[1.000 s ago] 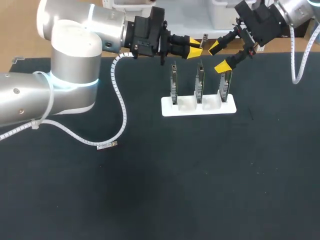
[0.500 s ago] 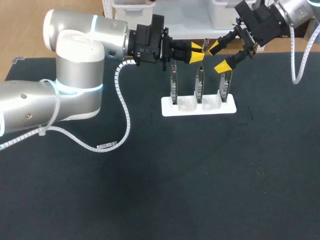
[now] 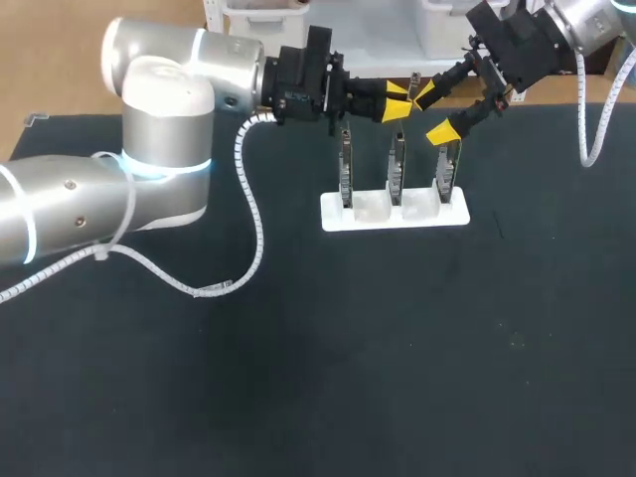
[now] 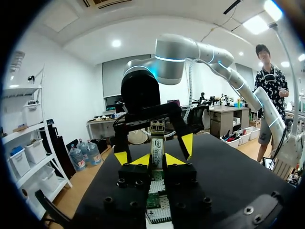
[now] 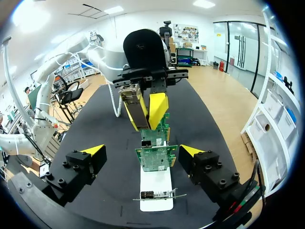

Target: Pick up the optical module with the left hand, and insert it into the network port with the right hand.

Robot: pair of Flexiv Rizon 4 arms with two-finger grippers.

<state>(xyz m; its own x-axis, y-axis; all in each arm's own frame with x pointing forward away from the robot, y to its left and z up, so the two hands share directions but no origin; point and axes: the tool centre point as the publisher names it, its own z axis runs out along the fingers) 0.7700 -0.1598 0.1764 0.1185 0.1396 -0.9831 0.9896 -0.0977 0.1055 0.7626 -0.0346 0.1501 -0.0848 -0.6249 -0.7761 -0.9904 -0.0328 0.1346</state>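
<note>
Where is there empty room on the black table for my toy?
The biggest bare patch of the table lies in front of the white card stand, right of the left arm's cable. There is more right of the stand. It is crowded above the stand, where the left hand, holding the optical module, meets the open right hand.

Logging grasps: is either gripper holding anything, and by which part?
The left gripper is shut on the optical module, pinching its two sides, with one end jutting out beyond. The right gripper is open, holding nothing.
</note>
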